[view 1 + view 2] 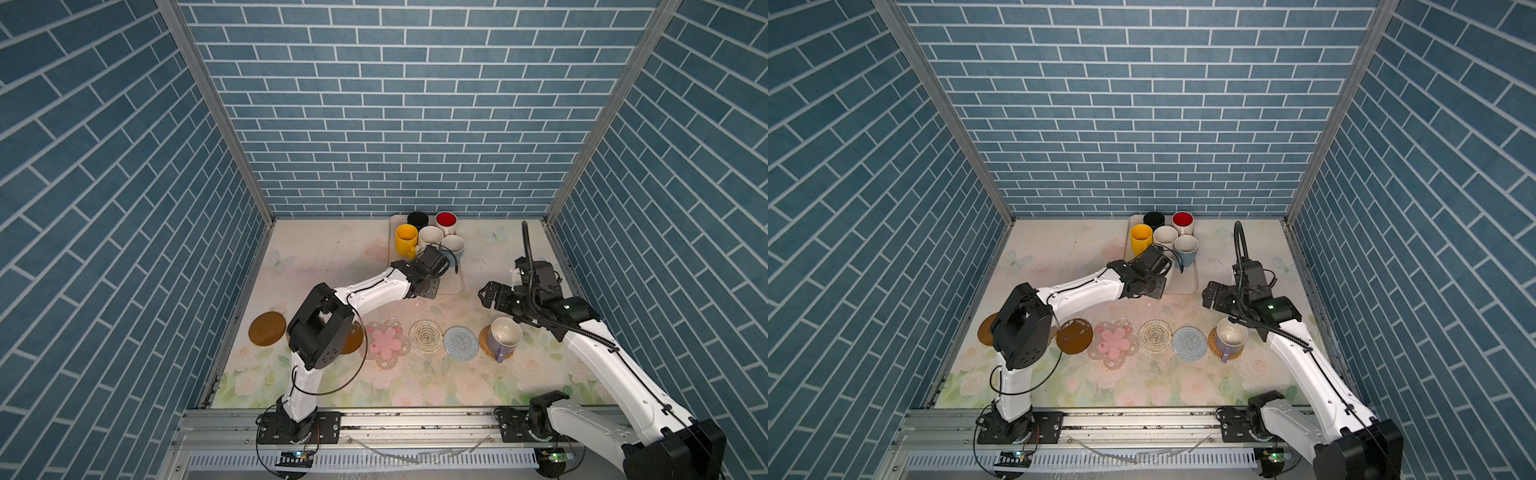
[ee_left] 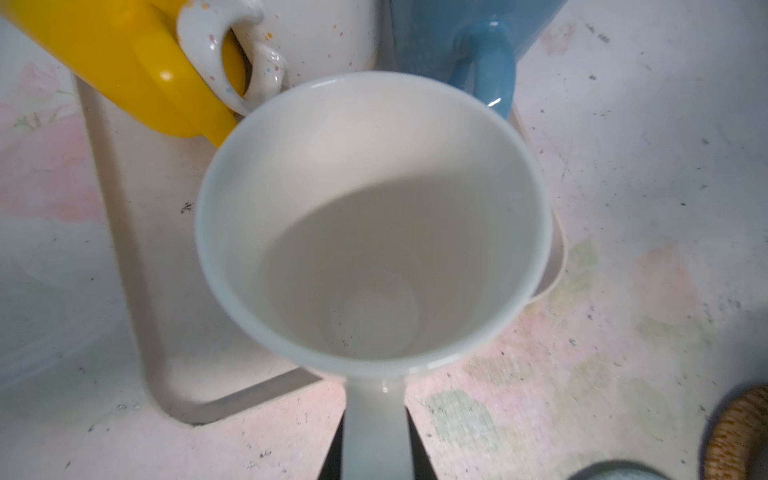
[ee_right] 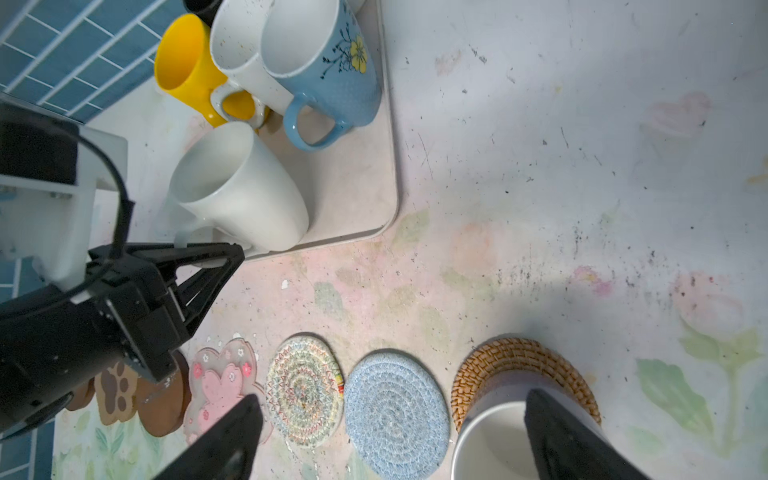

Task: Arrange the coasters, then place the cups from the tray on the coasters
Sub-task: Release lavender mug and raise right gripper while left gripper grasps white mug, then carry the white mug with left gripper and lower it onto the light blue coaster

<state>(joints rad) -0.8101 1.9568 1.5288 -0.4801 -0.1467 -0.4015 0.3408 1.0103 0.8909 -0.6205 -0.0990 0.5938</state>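
My left gripper [image 1: 432, 286] is shut on the handle of a cream-white cup [image 2: 374, 232] at the near end of the tray [image 1: 453, 286]; whether it rests there I cannot tell. Yellow [image 1: 406, 239], black [image 1: 417, 218], red-lined [image 1: 446, 220], speckled cream [image 1: 430, 237] and light blue [image 1: 453, 244] cups crowd the tray's far end. A lavender cup [image 1: 504, 336] stands on the tan coaster [image 1: 484, 340]. My right gripper [image 1: 486, 293] hangs open just behind and above it, holding nothing. The light blue [image 1: 460, 343], white woven [image 1: 425, 336] and pink flower [image 1: 386, 340] coasters lie in a row.
Brown disc coasters lie at the row's left end [image 1: 267, 328] and partly under my left arm [image 1: 1074, 336]. A brown paw coaster [image 3: 116, 390] shows in the right wrist view. Blue brick walls close in the floral table on three sides.
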